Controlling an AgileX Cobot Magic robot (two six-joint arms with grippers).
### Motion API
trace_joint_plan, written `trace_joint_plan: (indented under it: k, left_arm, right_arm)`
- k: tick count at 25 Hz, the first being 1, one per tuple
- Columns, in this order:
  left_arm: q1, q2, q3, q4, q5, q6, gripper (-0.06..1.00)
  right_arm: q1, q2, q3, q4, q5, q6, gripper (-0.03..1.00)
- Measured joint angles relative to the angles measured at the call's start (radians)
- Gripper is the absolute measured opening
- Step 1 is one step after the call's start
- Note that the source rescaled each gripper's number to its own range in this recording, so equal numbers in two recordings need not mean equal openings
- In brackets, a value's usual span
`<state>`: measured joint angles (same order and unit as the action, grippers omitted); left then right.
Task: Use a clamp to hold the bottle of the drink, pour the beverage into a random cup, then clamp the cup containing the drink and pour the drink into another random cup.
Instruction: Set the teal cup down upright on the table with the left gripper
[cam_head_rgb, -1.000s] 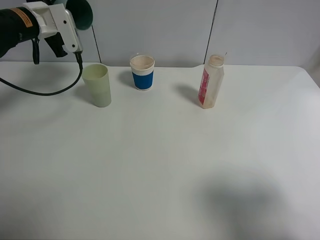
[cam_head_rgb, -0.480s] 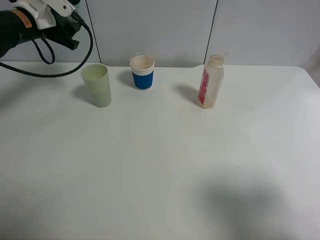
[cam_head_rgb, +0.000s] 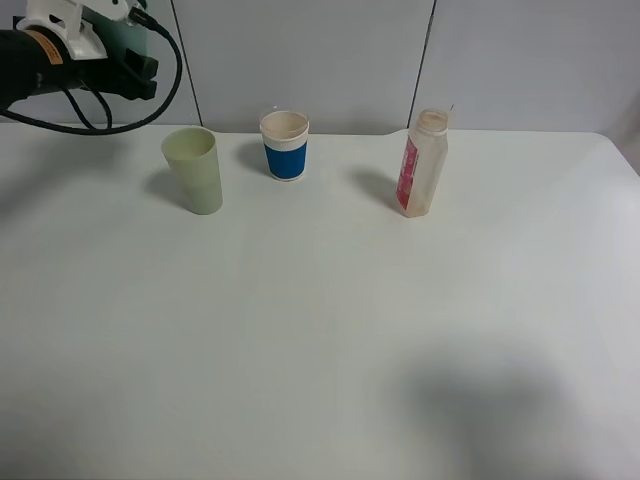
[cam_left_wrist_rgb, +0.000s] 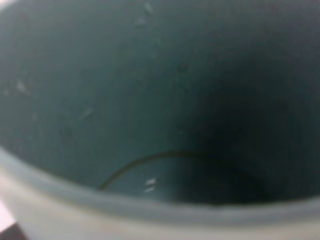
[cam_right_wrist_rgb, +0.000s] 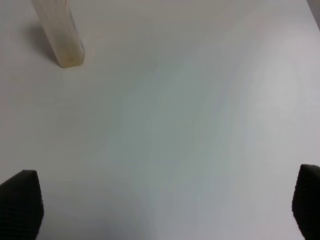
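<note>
My left gripper (cam_head_rgb: 130, 62) hangs high at the back left, above and left of the pale green cup (cam_head_rgb: 195, 170). It is shut on a dark teal cup (cam_head_rgb: 135, 38), whose inside (cam_left_wrist_rgb: 160, 100) fills the left wrist view. A paper cup with a blue sleeve (cam_head_rgb: 285, 145) stands upright at the back centre. The drink bottle (cam_head_rgb: 423, 163) with a red label stands upright and uncapped to its right, and its base shows in the right wrist view (cam_right_wrist_rgb: 60, 37). My right gripper (cam_right_wrist_rgb: 165, 210) is open over bare table, well short of the bottle, and is outside the high view.
The white table (cam_head_rgb: 320, 330) ends against a grey panelled wall at the back. A black cable (cam_head_rgb: 160, 90) loops from the left arm above the pale green cup. A soft shadow lies on the table at the front right.
The left arm has turned its gripper with the teal cup, staying above and left of the pale green cup. The cups, the bottle and the right gripper have not moved.
</note>
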<state>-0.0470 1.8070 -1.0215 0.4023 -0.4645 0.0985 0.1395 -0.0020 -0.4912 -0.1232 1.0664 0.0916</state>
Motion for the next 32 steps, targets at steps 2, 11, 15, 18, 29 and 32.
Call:
trace_joint_plan:
  k: [2,11,15,18,29,32]
  left_arm:
    - [0.005,0.000,0.000,0.000,0.001,-0.051,0.00]
    - [0.114,0.000,0.002,0.039,-0.002,-0.291,0.00]
    - [0.144,0.000,0.034,0.087,-0.053,-0.354,0.00]
    - [0.180,0.000,0.109,0.146,-0.194,-0.418,0.00]
    - [0.254,0.002,0.283,0.155,-0.426,-0.430,0.00]
    - [0.254,0.003,0.326,0.069,-0.456,-0.388,0.00]
  right_arm:
    - [0.000,0.000,0.000,0.000,0.000,0.000,1.00]
    - [0.000,0.000,0.000,0.000,0.000,0.000,1.00]
    - [0.000,0.000,0.000,0.000,0.000,0.000,1.00]
    - [0.000,0.000,0.000,0.000,0.000,0.000,1.00]
    - [0.000,0.000,0.000,0.000,0.000,0.000,1.00]
    - [0.000,0.000,0.000,0.000,0.000,0.000,1.00]
